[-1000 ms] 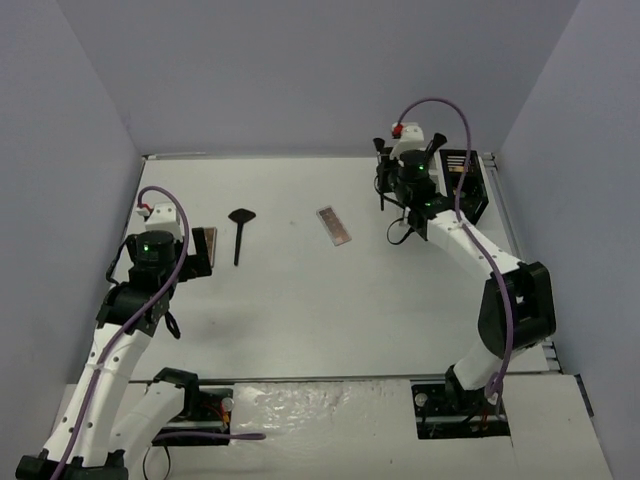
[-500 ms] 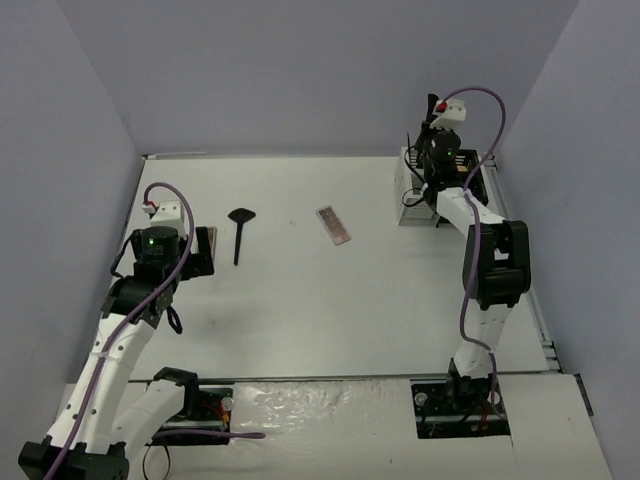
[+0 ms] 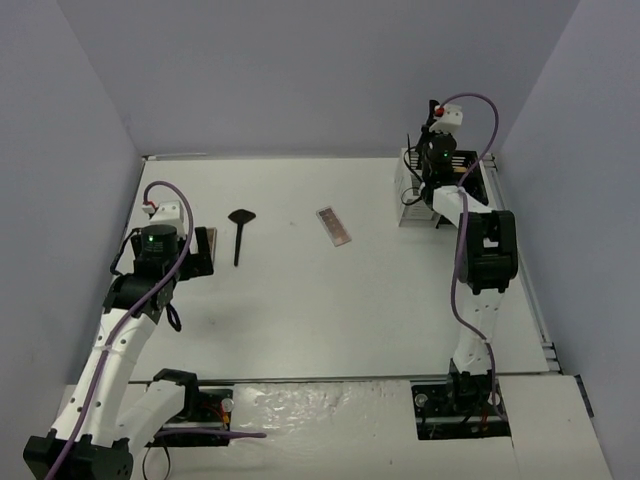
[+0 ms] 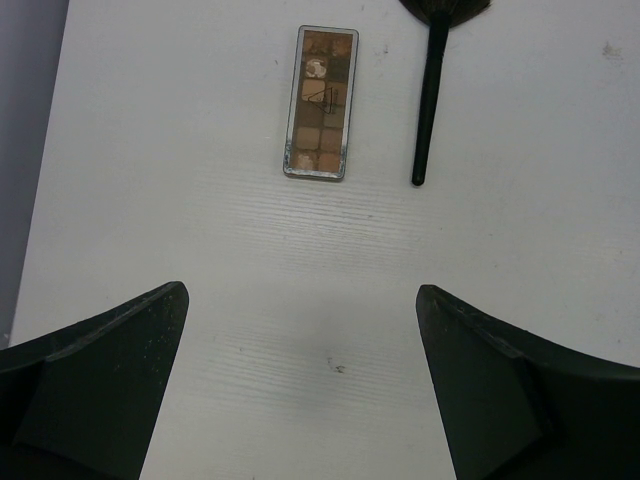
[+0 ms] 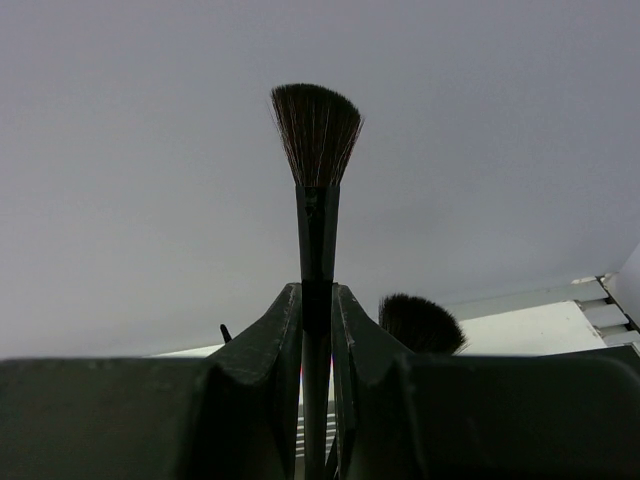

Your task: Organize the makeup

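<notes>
My left gripper (image 4: 302,288) is open and empty, held above bare table. Ahead of it lie a brown-toned palette (image 4: 320,100) and, to its right, a black long-handled brush (image 4: 428,110). In the top view they lie at the left, the palette (image 3: 205,250) beside my left wrist and the brush (image 3: 239,235) just right of it. A second palette (image 3: 334,225) lies mid-table. My right gripper (image 5: 317,290) is shut on an upright black brush (image 5: 317,130), bristles up, over the white organizer box (image 3: 408,190). Another brush head (image 5: 420,322) stands just behind.
The grey side wall (image 4: 25,150) runs close along the left of the near palette. The back wall stands right behind the organizer at the far right corner. The right arm (image 3: 485,250) reaches along the right side of the table.
</notes>
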